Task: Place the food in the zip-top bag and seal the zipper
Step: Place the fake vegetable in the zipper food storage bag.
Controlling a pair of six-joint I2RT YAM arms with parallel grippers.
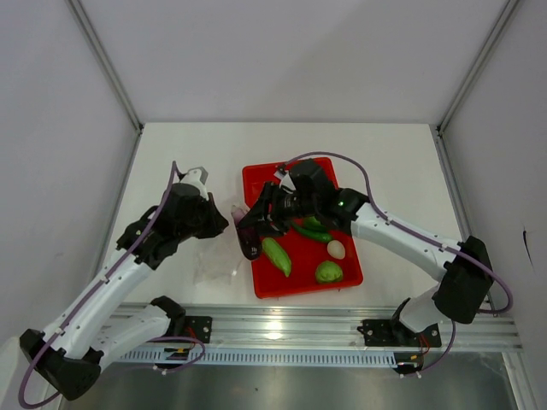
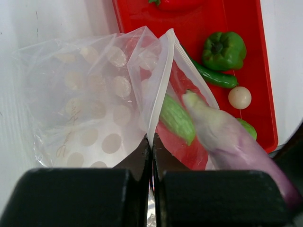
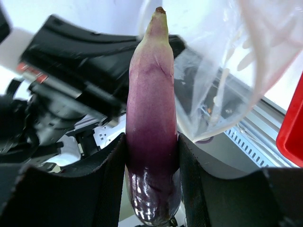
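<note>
My left gripper (image 2: 151, 147) is shut on the mouth edge of the clear zip-top bag (image 2: 90, 99) and holds it up off the table beside the red tray (image 2: 255, 28). The zipper (image 2: 159, 97) runs up from the jaws as a pale strip, and the mouth gapes. My right gripper (image 3: 151, 151) is shut on the purple eggplant (image 3: 150, 94), stem end forward. The eggplant (image 2: 236, 142) has its tip at the bag's mouth; whether it is inside I cannot tell. A light green gourd (image 1: 276, 256), a green chili (image 2: 215, 78), a white egg (image 2: 239, 97) and a green pepper (image 2: 225, 49) lie on the tray.
A red chili (image 2: 175, 4) lies at the tray's far end and a round green piece (image 1: 329, 272) near its front corner. Both grippers (image 1: 239, 226) crowd together at the tray's left edge. A metal rail (image 1: 325, 325) runs along the near table edge.
</note>
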